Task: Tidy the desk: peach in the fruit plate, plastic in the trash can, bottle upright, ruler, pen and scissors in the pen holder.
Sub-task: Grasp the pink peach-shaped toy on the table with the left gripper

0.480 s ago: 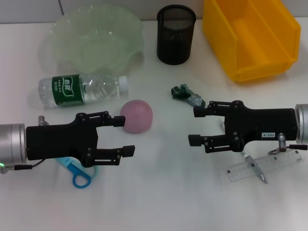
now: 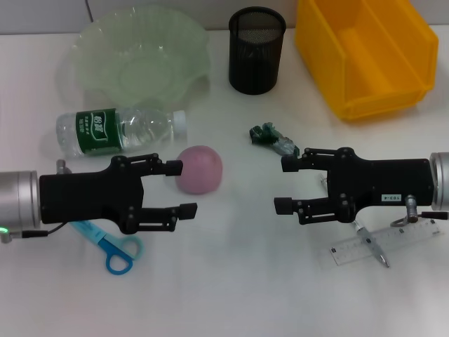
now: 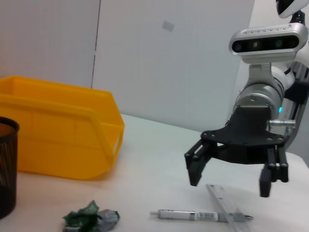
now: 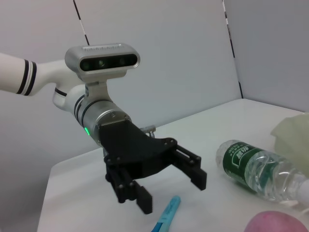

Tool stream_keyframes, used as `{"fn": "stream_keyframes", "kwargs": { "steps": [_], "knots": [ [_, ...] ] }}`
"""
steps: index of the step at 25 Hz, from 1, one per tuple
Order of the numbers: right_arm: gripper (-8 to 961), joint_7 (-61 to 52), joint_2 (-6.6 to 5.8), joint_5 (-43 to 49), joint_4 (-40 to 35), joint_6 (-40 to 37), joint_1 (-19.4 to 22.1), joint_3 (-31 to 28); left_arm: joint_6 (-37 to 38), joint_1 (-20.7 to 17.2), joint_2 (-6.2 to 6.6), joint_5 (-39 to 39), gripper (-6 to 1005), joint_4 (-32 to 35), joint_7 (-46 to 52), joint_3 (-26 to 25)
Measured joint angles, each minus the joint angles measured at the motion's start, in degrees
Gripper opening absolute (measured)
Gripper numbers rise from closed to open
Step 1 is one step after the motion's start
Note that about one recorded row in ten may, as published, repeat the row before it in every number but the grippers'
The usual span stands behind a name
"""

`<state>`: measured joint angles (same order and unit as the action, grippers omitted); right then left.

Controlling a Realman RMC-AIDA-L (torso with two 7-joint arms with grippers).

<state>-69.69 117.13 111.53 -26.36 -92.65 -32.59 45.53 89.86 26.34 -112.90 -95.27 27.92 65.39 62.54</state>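
Scissors (image 2: 105, 246) blades hidden under left arm, ruler (image 2: 386, 242) and pen (image 2: 372, 247) partly under right arm

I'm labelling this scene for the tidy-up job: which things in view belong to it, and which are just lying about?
Belong to the job:
peach
fruit plate
bottle, lying down
crumpled plastic
yellow trash can
pen holder
ruler
pen
scissors

Just lying about:
nothing visible; every item on the white desk is named in the task.
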Motion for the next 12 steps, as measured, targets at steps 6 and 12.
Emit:
{"fn": "stream_keyframes", "kwargs": {
  "steps": [6,12],
  "knots": [
    [823,0.00,-0.12,0.00,0.00,0.12,0.68,-0.04,-2.77,2.17,-0.43,-0.02,803,0.46,0.00,0.11],
    [822,-0.01,-0.44,0.00,0.00,0.00,1.46,-0.55,-11.16,6.95,-2.44,-5.34,803,0.47,0.34,-0.09]
  ]
}}
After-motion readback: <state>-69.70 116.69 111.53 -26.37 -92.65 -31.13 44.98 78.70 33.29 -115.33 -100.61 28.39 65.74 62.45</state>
